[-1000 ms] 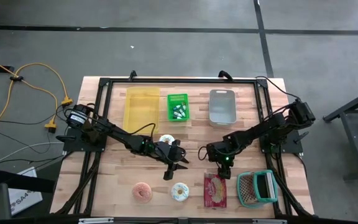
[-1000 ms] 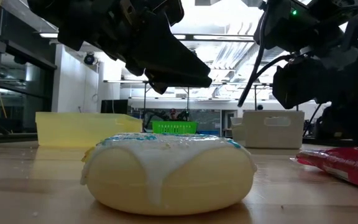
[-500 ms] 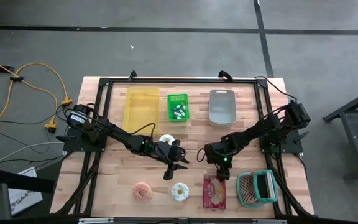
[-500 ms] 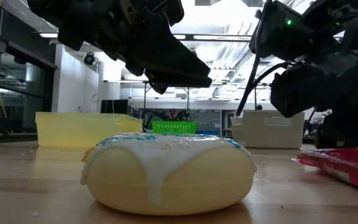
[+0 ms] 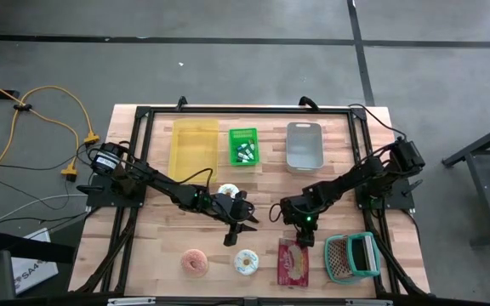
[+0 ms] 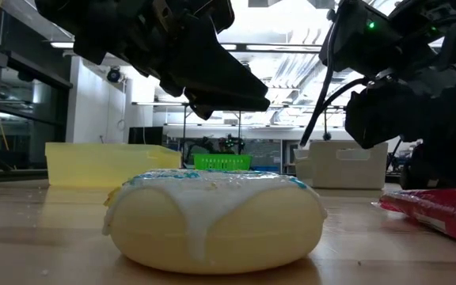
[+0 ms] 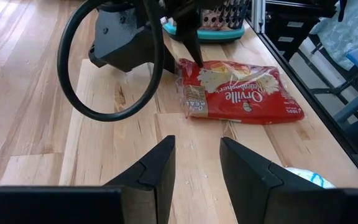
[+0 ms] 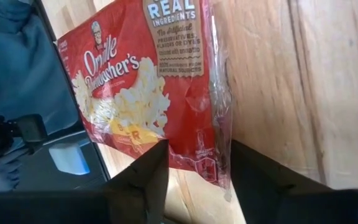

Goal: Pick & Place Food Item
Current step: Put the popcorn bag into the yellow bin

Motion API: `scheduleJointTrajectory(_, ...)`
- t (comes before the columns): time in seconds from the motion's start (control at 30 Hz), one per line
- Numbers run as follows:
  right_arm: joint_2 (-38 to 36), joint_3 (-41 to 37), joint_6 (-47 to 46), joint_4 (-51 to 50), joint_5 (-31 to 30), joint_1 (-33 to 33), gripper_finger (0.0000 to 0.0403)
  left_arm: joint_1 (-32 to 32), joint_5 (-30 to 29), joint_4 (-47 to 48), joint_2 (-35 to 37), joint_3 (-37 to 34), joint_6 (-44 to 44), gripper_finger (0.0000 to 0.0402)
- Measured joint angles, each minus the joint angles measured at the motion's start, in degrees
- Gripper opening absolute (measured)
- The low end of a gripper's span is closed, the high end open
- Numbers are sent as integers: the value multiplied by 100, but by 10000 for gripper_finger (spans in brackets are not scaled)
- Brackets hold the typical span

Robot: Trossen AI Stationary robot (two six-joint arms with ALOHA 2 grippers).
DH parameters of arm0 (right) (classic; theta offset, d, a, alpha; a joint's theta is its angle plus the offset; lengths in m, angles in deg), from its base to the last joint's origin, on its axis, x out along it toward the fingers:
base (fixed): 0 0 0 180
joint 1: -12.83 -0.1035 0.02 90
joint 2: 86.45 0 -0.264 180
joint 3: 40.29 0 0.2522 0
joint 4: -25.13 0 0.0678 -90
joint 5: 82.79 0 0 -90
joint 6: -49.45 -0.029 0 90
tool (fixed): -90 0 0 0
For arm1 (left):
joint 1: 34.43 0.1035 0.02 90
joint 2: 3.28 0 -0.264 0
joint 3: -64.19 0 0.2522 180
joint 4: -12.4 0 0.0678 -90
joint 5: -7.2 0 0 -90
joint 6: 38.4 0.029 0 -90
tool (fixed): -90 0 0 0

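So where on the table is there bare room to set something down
Bare wood lies left of the pink donut, and between the yellow bin and the table's left edge. The front row from the iced donut to the popcorn bag and teal basket is crowded.

In the right wrist view, the red plastic popcorn bag runs past the picture's upper edge, and its sealed end sits between the right gripper fingers; whether they touch it cannot be told. In the low view, the same bag is cut off at the right edge. From above, the small white items in the green plastic basket are too small to identify. The left wrist view shows only a sliver of a white-iced doughnut at the bottom edge.
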Motion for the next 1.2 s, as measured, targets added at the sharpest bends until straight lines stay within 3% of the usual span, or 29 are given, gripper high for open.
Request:
scheduleJointTrajectory(0.43, 11, -4, 204, 62, -247, 2, 9, 1, 1, 0, 0, 0, 0, 122)
scheduleJointTrajectory(0.9, -70, -3, 470, 16, -234, 4, 3, 0, 2, 0, 0, 0, 0, 122)
scheduleJointTrajectory(1.2, -953, -2, 454, -173, -866, 81, 2, 2, 0, -1, 0, 0, 1, 122)
